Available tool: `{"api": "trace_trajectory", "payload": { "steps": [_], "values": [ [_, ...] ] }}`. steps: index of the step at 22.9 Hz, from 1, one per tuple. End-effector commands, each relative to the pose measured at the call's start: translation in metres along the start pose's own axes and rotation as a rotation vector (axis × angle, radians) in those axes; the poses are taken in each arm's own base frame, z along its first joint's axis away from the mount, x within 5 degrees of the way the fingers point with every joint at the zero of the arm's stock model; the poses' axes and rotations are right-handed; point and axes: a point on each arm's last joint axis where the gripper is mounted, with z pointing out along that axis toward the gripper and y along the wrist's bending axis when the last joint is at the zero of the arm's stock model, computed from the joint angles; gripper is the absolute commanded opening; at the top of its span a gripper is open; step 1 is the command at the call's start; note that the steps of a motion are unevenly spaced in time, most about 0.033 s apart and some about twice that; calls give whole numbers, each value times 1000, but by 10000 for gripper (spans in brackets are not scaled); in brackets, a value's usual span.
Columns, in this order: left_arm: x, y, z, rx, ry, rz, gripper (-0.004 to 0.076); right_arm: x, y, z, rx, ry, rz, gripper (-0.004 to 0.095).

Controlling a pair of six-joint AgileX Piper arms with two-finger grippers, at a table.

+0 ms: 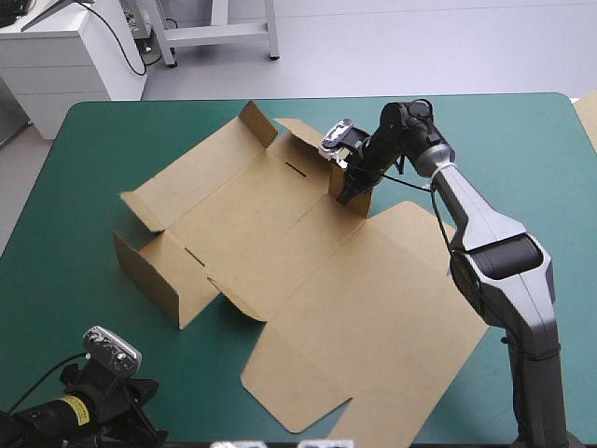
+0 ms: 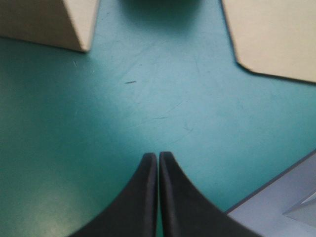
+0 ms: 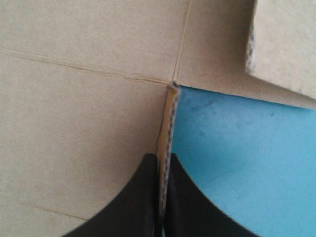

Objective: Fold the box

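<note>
1. A cut sheet of brown board, the box point(image 1: 373, 308), is spread across the middle of the table, whose teal-green cover point(image 1: 84, 177) is seen bare along the left edge and at the far right corner.
2. The sheet's largest panel is laid flat toward the near right corner, while narrower panels are stretched toward the far left.
3. A side wall point(image 1: 149, 275) is stood up at the end of the sheet nearest the table's left edge, and a small flap point(image 1: 258, 119) is tilted up at the far side.
4. The right arm point(image 1: 490, 252) is extended from the near right over the large panel, and the right jaws are set at the sheet's far side, toward the middle of the far edge.
5. In the right wrist view a thin upright flap edge point(image 3: 169, 123) is clamped between the two black fingers point(image 3: 140, 197), which are all but closed upon it. Flat board is seen on one side of that flap and bare cover on the other.
6. The left arm point(image 1: 93, 401) is held at the near left corner, with the left jaws pressed together on nothing, over bare cover.
7. Ahead of the left jaws and well apart from them, a raised corner of board point(image 2: 49, 24) and a flat corner of the sheet point(image 2: 276, 39) are seen, with bare cover between the two.
</note>
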Motion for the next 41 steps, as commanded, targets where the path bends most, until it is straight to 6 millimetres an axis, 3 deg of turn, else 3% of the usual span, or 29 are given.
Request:
{"api": "trace_trajectory", "payload": {
  "steps": [1,8,12,16,21,23,24,25,26,28,29,35,38,41],
  "values": [
    [-10,-1,-4,10,-53,-4,-8,-21,13,-48,51,-108,-207,-20],
    [-10,0,-4,4,-52,-14,-8,-40,26,-64,29,-235,-329,-21],
    [-10,0,-4,4,-52,-14,-8,-48,41,-61,8,-249,-440,-21],
    [-10,0,-4,4,-52,-14,-8,-61,63,-52,57,-218,-704,-21],
    [-10,0,-4,4,-52,-14,-8,-68,67,-51,108,-242,-698,-18],
    [-10,0,-4,4,-52,-14,-8,-71,65,-52,120,-263,-593,69],
    [-10,0,-4,4,-52,-14,-8,-71,65,-52,123,-271,-562,243],
    [-10,0,-4,4,-52,-14,-8,-71,65,-52,125,-272,-562,337],
    [-10,0,-4,4,-52,-14,-8,-73,64,-53,136,-284,-555,540],
    [-10,0,-4,4,-52,-14,-8,-75,62,-53,152,-307,-505,723],
    [-10,0,-4,4,-52,-14,-8,-75,62,-54,157,-311,-493,740],
    [-10,0,-4,4,-52,-14,-8,-75,65,-65,152,-316,-429,740],
    [-10,0,-4,4,-52,-14,-8,-73,70,-91,184,-322,-418,694],
    [-10,0,-4,4,-52,-14,-8,-66,78,-125,219,-298,-353,564]
  ]
}}
